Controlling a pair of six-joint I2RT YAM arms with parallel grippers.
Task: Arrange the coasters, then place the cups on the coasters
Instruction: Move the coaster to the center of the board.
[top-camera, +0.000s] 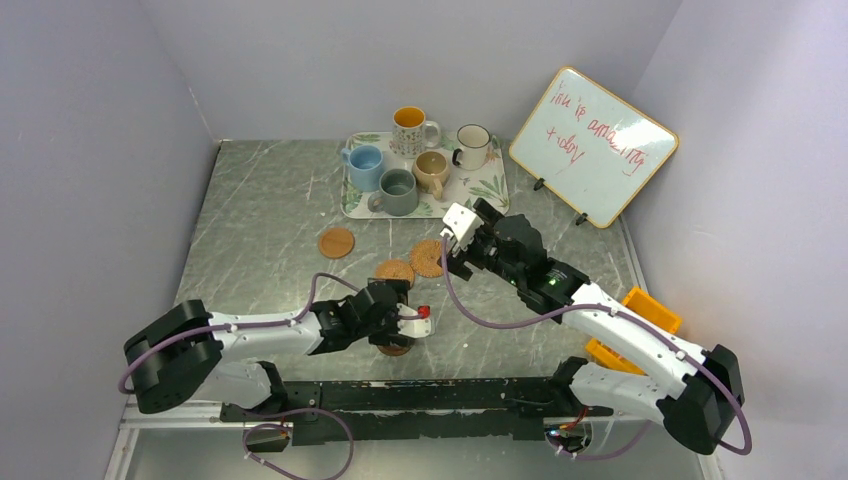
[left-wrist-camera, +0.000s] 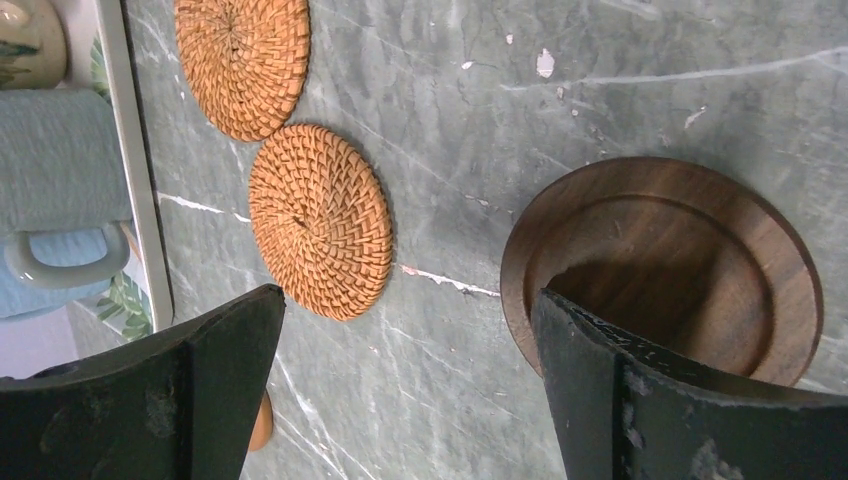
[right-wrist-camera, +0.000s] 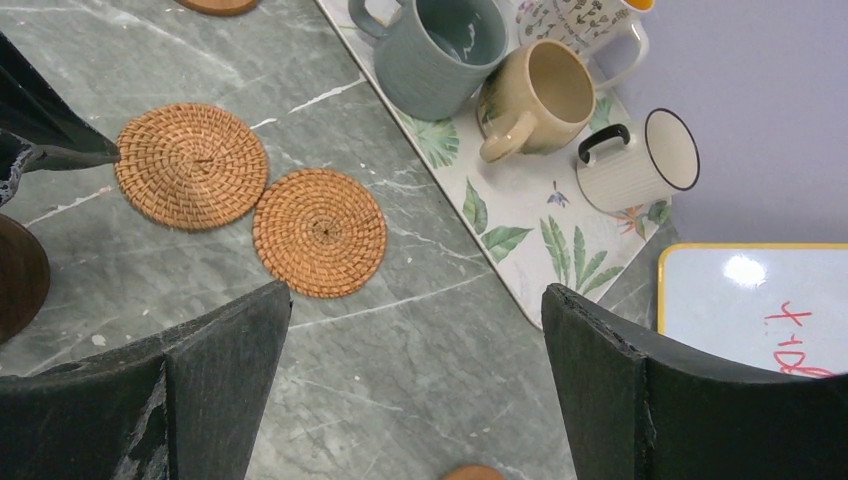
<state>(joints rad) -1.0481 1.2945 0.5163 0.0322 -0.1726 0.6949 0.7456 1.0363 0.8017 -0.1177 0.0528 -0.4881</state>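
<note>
Brown coaster (left-wrist-camera: 690, 250) beneath left tool (left-wrist-camera: 408, 305)

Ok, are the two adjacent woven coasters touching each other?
Touching. In the right wrist view one woven coaster and the other meet rim to rim, with no gap between them.

Inspected grey marbled table (top-camera: 260, 210). Found leaf-print tray (top-camera: 487, 190) at far centre and whiteboard (top-camera: 593, 145) propped at far right. Noted tan coaster (top-camera: 337, 242) just in front of tray. Recorded left woven coaster (top-camera: 395, 271) and right woven coaster (top-camera: 428, 258) side by side near centre. Logged dark wooden coaster (left-wrist-camera: 660, 250) nearer front, apart.
</note>
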